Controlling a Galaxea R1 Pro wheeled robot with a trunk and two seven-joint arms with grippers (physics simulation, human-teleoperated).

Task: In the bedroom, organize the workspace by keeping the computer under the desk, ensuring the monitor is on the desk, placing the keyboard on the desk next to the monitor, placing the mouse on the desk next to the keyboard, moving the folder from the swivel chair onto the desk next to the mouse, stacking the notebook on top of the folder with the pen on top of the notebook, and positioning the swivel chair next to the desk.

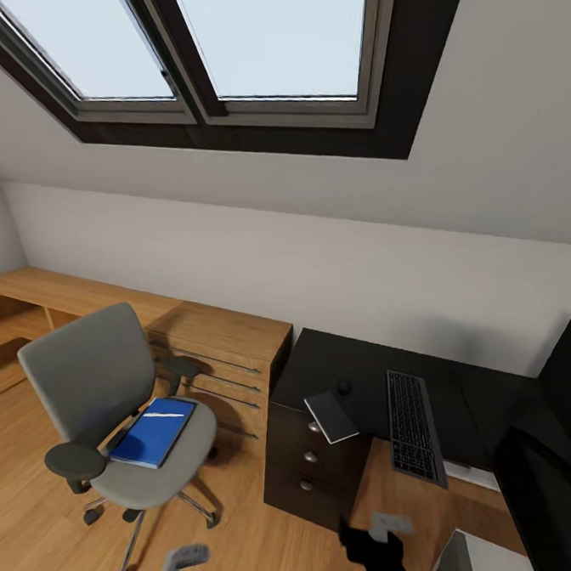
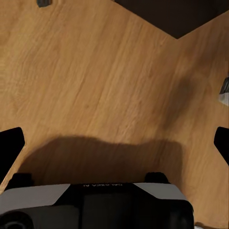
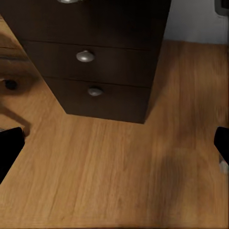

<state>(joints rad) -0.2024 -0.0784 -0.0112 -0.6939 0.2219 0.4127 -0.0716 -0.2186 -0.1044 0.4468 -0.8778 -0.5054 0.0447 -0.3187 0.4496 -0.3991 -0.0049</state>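
Head view: folder (image 1: 153, 430) lies flat on the swivel chair (image 1: 106, 409) seat. On the desk (image 1: 365, 368) lie the keyboard (image 1: 414, 425), mouse (image 1: 343, 387) and notebook (image 1: 331, 417), which overhangs the front edge.

Left wrist view: left gripper (image 2: 114, 143) spread wide over bare floor (image 2: 95, 86).

Right wrist view: right gripper (image 3: 114, 143) spread wide, empty, facing the drawer unit (image 3: 95, 57).
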